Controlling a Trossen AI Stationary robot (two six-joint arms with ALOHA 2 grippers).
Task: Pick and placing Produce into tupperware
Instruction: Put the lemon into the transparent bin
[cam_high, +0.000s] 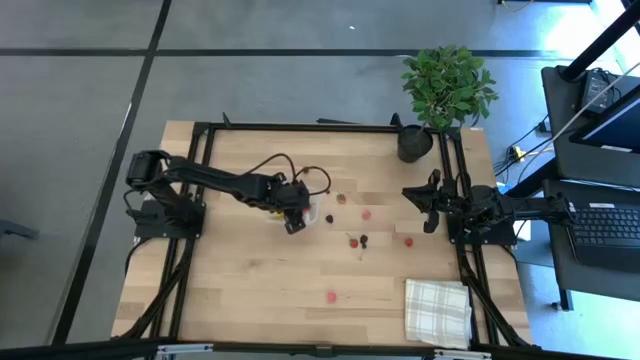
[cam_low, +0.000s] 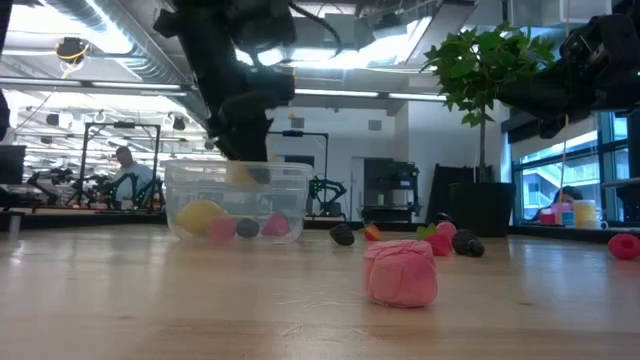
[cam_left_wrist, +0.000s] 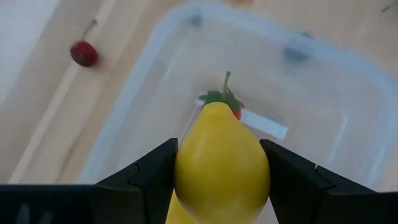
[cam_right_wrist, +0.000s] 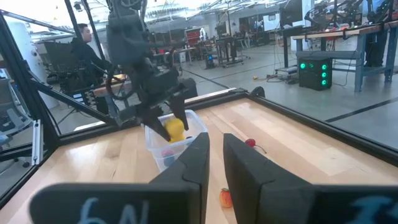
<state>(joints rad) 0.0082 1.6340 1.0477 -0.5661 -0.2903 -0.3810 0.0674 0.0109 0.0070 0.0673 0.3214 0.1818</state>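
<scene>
The clear tupperware stands on the table left of the middle. It shows in the low view with a yellow piece and pink and dark berries inside. My left gripper is over the tub, shut on a second yellow lemon-shaped piece. Loose red and dark berries lie on the wood to the right of the tub. My right gripper waits near the table's right edge, shut and empty; it also shows in its wrist view. My left gripper pinches the yellow piece's wide sides between its two fingers. It comes from above, slanting down. The piece's pointed end faces away from the gripper into the tub. The piece hangs clear at about the tub's rim height.
A potted plant stands at the far right corner. A checked cloth lies at the near right. One red piece lies toward the near edge, large in the low view. A cherry lies beside the tub. People sit in the room beyond.
</scene>
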